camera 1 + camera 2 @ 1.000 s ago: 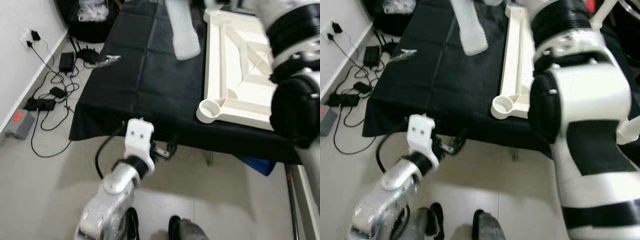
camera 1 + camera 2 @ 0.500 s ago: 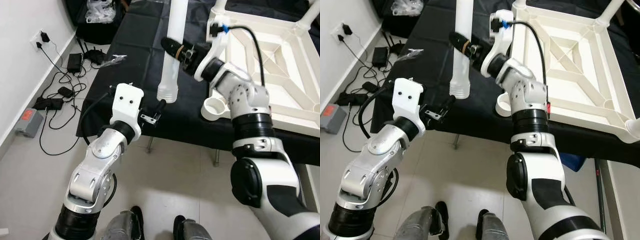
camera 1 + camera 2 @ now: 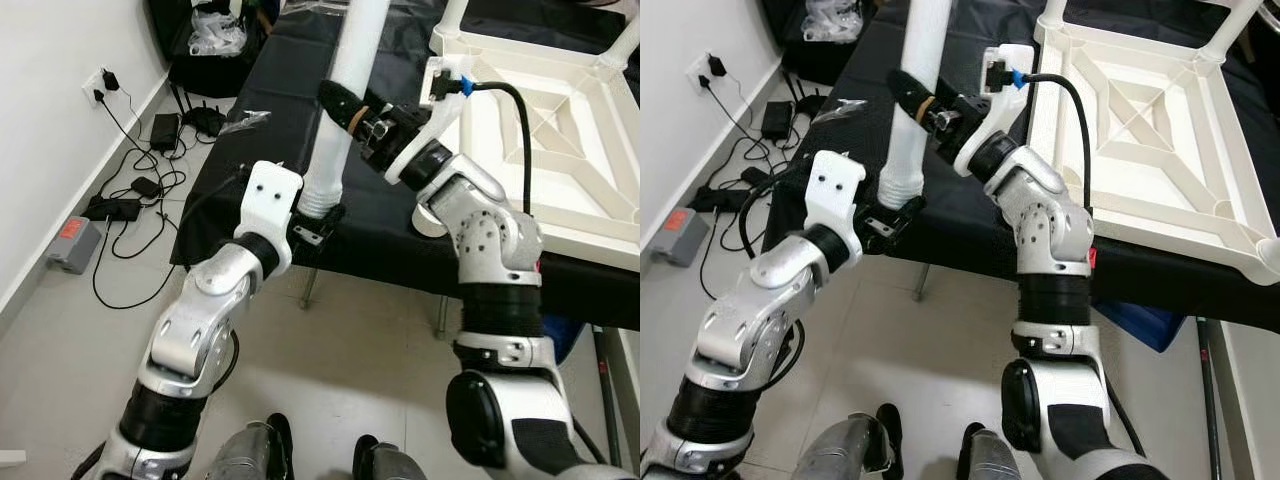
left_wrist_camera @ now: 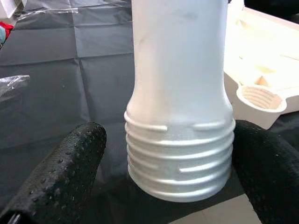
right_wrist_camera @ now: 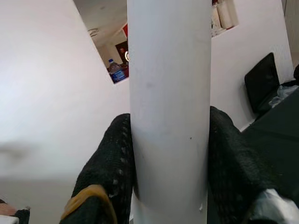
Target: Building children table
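While the right gripper clamps its black fingers around the middle of the white table leg, the leg stands nearly upright over the near edge of the black cloth. The left gripper sits at the leg's threaded lower end, its two fingers spread on either side of the threads, only the right one touching them. The white tabletop lies upside down on the cloth just beside, one screw socket near the leg. Cables trail across the floor by the wall.
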`<state>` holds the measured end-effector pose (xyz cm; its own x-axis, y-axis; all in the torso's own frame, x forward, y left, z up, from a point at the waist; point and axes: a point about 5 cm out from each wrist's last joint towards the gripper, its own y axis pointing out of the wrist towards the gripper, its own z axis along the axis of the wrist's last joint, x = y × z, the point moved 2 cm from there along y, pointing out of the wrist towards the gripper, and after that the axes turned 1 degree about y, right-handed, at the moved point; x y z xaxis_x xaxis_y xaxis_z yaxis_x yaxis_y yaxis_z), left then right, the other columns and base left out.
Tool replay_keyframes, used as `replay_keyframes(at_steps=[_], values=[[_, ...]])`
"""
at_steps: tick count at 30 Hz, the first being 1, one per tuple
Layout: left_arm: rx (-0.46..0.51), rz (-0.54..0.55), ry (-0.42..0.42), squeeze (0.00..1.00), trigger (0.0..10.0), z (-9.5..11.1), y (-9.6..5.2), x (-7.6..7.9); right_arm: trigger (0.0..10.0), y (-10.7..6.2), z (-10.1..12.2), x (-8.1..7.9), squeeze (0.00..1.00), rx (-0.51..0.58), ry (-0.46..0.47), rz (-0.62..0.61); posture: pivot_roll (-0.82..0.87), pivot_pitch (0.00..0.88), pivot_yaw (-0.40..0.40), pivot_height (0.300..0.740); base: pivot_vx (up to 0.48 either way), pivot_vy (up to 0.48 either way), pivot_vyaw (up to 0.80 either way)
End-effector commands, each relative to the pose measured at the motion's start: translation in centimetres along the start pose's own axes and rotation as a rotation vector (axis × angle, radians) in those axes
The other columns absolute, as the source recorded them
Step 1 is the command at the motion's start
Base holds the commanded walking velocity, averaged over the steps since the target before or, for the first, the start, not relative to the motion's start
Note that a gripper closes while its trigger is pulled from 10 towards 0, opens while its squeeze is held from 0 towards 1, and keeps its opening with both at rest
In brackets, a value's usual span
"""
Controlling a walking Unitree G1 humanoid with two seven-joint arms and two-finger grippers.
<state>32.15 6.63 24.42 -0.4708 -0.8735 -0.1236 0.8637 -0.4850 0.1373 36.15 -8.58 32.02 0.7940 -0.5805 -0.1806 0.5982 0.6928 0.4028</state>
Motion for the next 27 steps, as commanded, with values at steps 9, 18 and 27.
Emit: replay_keyframes(at_steps=[9,18,27], values=[[-0.025,-0.003,-0.005,0.0,10.0,-0.6,0.9,-0.3,0.0,-0.5,-1.4,-2.0,0.0,-0.026,0.036,0.057,0.12,0.2,-0.005,0.74,0.0,0.0,0.0],[-0.006,-0.01,0.008,0.0,0.0,-0.8,1.4,-0.4,0.0,-0.9,-1.9,-2.6,0.0,-0.042,0.05,0.049,0.11,0.21,-0.001,0.74,0.0,0.0,0.0],[-0.022,-0.021,0.05,0.0,0.6,-1.0,1.5,-0.1,0.0,-1.1,-2.0,-2.7,0.0,-0.047,0.055,0.032,0.12,0.214,-0.003,0.74,0.0,0.0,0.0]])
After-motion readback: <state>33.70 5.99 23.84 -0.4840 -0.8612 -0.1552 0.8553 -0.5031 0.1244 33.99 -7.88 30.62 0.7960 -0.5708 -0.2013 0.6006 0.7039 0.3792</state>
